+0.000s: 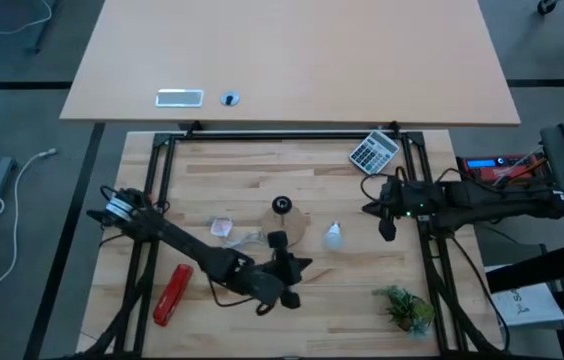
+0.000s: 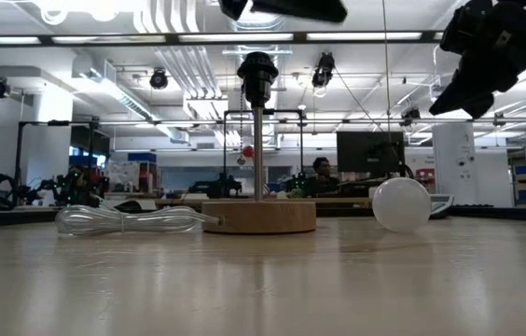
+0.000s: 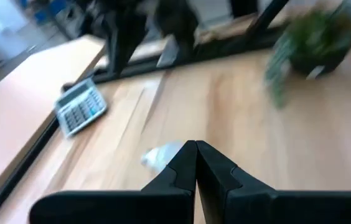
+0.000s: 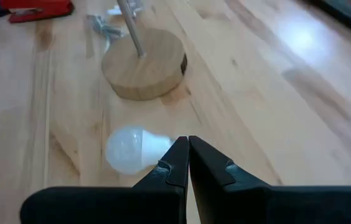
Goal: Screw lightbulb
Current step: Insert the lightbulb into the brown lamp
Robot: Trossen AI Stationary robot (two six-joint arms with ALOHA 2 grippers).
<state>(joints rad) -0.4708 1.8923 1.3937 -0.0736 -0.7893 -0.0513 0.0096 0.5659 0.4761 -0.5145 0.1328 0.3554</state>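
The lightbulb (image 1: 333,236) is small and white and lies on its side on the wooden table, right of the lamp's round wooden base (image 1: 294,228). It also shows in the low view (image 2: 401,203) and the right wrist view (image 4: 132,149). The lamp's black socket (image 2: 256,70) stands on a thin stem above the base (image 2: 258,216). My left gripper (image 1: 297,262) is shut and empty, up in the air near the base, pointing toward the bulb (image 3: 160,155). My right gripper (image 1: 386,230) is shut and empty, raised right of the bulb.
A clear coiled cord (image 2: 128,219) lies left of the base. A red stapler (image 1: 173,293) lies at the near left, a calculator (image 1: 374,152) at the far right, a small green plant (image 1: 404,306) at the near right. A small clear scrap (image 1: 222,228) lies left of the base.
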